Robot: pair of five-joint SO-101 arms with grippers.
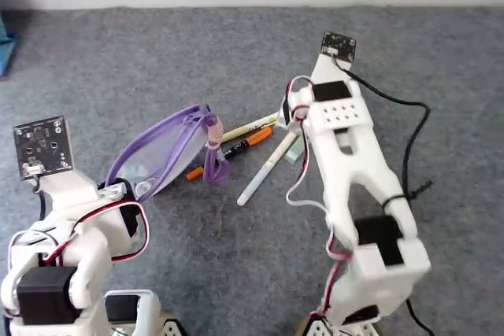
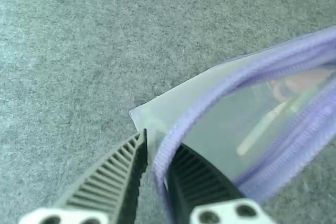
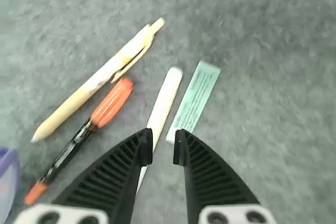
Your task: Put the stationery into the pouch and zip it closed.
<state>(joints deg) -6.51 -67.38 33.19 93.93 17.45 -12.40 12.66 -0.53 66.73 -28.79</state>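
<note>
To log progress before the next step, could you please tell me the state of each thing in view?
pouch: unzipped, mouth open, one edge clamped.
left gripper: shut on the pouch.
right gripper: slightly open, empty, over the white pen.
white pen: lying loose outside the pouch.
yellow pen: lying loose outside.
orange pen: lying loose outside.
mint-green piece: lying flat outside, beside the white pen.

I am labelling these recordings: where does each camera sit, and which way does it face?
High view: fixed above the table, looking down; both arms show.
Left wrist view: on the left arm's wrist, looking along the left gripper, shut on a corner of the pouch.
Right wrist view: on the right arm's wrist, looking down past the right gripper at the white pen.
Shared: the high and right wrist views both show the white pen.
</note>
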